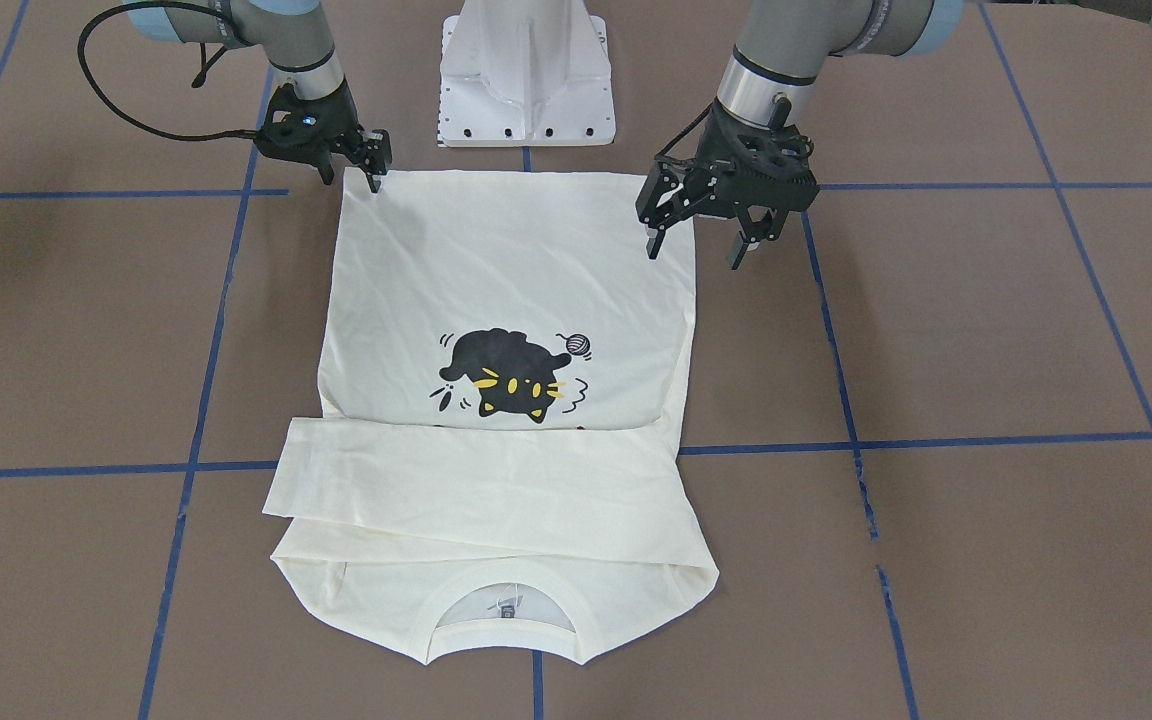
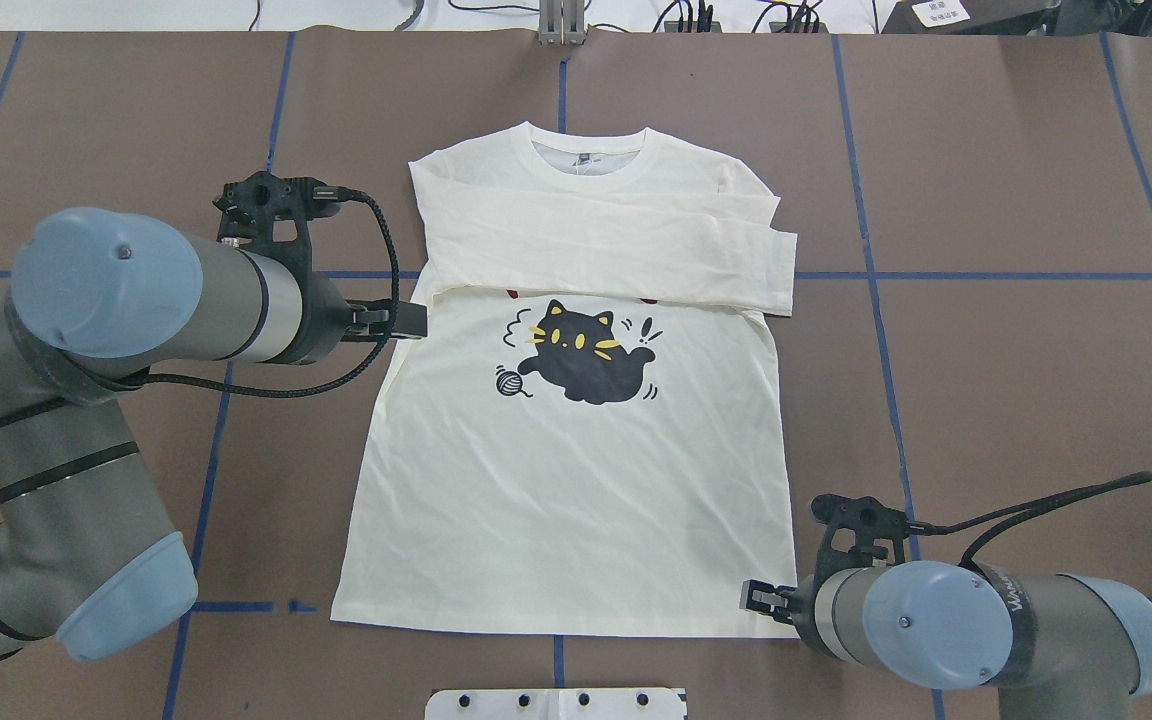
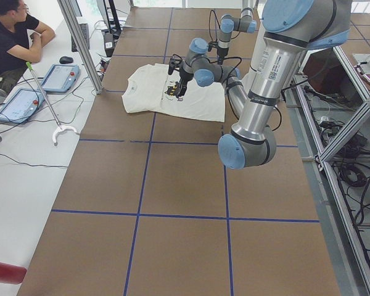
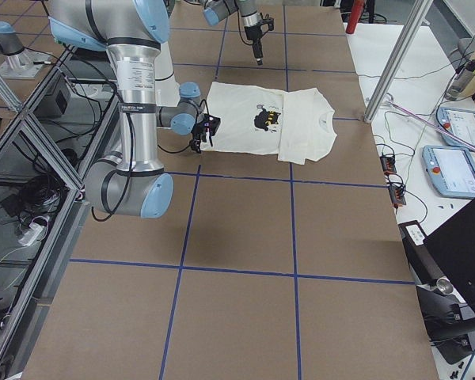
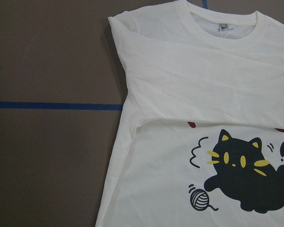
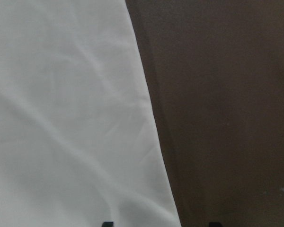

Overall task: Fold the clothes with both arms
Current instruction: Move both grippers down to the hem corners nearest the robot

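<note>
A cream long-sleeved cotton shirt (image 2: 576, 480) lies flat and print-up in the middle of the brown bench (image 2: 986, 380). Its hem is toward the robot's edge and its ribbed round neckline (image 2: 591, 165) toward the far edge. Both long sleeves (image 2: 616, 260) are folded across the chest, one over the other, in a band just below the neckline. Their lower edge covers most of a red word, so only small red tips (image 2: 513, 293) show. Under that band is a black cat print (image 2: 581, 350) with yellow eyes and whiskers, and a small grey yarn ball (image 2: 508, 381) beside it. The body cloth is lightly creased.

The black two-finger left end effector (image 1: 694, 258) hangs raised above the shirt's left side, released, with nothing between its spread fingers. The black right end effector (image 2: 756, 598) sits low at the hem corner nearest the robot's edge, also released. In the wrist view one fingertip is over cloth and the other over bare bench. Whether they touch the cloth cannot be told.

Blue tape lines (image 2: 986, 276) cross the bench in a grid.
</note>
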`<action>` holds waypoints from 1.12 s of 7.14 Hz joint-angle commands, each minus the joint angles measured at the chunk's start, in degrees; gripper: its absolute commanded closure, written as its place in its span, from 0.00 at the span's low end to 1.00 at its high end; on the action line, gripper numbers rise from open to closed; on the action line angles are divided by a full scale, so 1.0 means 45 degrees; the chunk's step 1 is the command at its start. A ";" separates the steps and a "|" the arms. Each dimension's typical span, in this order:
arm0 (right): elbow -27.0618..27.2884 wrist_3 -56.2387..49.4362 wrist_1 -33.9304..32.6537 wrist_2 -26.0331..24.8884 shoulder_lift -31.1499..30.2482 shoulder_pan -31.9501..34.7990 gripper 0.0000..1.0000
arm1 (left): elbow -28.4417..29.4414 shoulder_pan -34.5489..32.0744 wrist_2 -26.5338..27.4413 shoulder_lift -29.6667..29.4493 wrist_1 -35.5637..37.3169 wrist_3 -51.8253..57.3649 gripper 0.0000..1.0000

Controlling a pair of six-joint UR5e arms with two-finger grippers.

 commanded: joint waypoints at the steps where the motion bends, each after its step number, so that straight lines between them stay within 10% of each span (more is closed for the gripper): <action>1: -0.0013 -0.0001 -0.0009 0.0042 0.0019 0.0002 0.62 | 0.0000 -0.0013 0.0000 0.0016 0.0000 0.0000 0.00; 5: 0.0084 0.0038 0.0011 -0.0016 0.0039 -0.0018 1.00 | 0.0020 0.0006 -0.0020 0.0056 0.0000 0.0000 0.00; 8: 0.0882 0.0039 0.0030 0.0022 -0.0116 0.0273 1.00 | 0.0021 0.1246 -0.0429 0.1143 -0.0329 -0.2832 0.00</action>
